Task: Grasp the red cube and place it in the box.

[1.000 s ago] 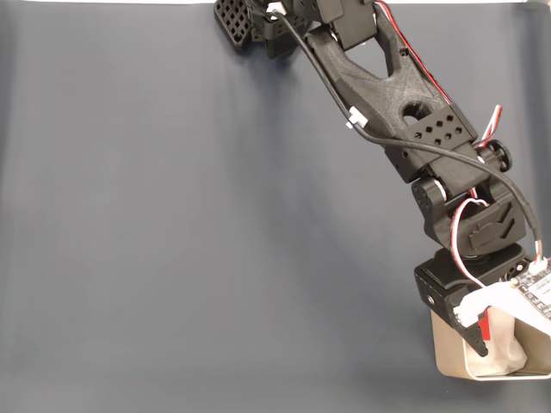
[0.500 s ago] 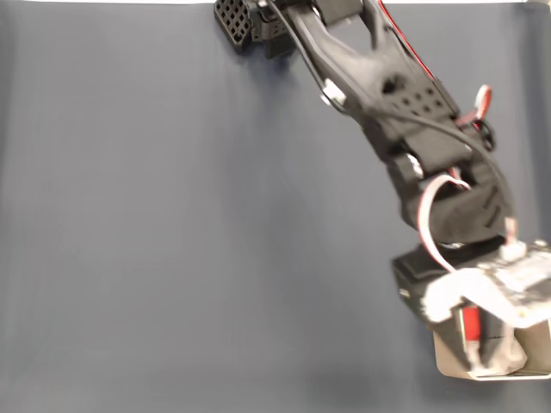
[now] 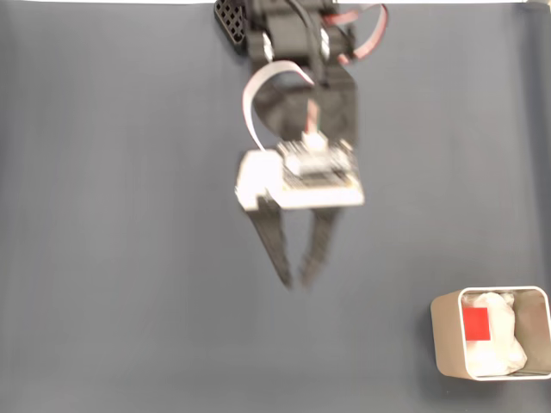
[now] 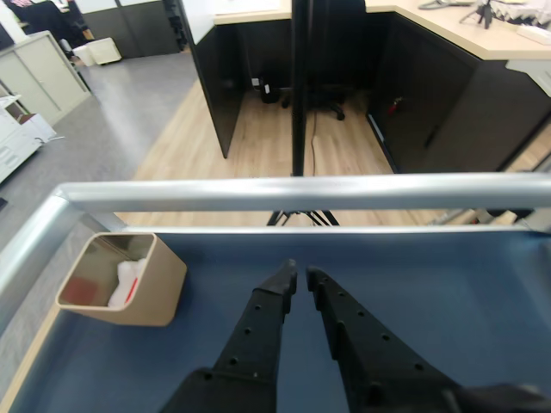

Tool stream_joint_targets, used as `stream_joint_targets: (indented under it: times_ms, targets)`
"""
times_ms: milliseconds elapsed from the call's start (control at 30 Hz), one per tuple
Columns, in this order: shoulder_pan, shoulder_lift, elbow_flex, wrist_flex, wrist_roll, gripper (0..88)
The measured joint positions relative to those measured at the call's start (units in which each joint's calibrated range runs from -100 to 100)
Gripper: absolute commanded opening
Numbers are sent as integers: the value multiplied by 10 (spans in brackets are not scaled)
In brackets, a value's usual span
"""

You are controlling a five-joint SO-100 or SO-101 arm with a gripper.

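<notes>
- Swung away from the box since a second ago, the arm now hangs over the middle of the worktop [image 3: 129, 258], and the cube it carried then is left behind in the box.
- One gripper [image 3: 294, 282]: in the fixed view its two black fingers point toward 6 o'clock, tips nearly together with a thin gap, clamped on nothing; the wrist view [image 4: 299, 275] shows the same narrow slit between the tips.
- One red cube [image 3: 475, 323]: it lies inside the box, toward the 9 o'clock side, against white paper lining.
- One box [image 3: 444, 344]: it sits at about 4 o'clock from the gripper, well apart, near the worktop's corner; in the wrist view the box [image 4: 159, 292] lies at 9 o'clock from the fingertips.
- Hard to make out: the arm is motion-blurred in the fixed view; the box's right wall is cut off by the picture edge; in the wrist view just a red sliver shows beside the paper.
</notes>
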Motion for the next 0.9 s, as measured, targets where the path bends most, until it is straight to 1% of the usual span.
stream_joint_targets:
  times_ms: [100, 400, 533, 667, 900]
  targets:
    - [19, -104, 136, -3, 0, 0]
    - [12, -416, 527, -1, 9, 0]
    - [1, -546, 656, 39, 13, 0]
    - [7, -643, 741, 86, 12, 0]
    - [7, -717, 752, 206, 2, 0]
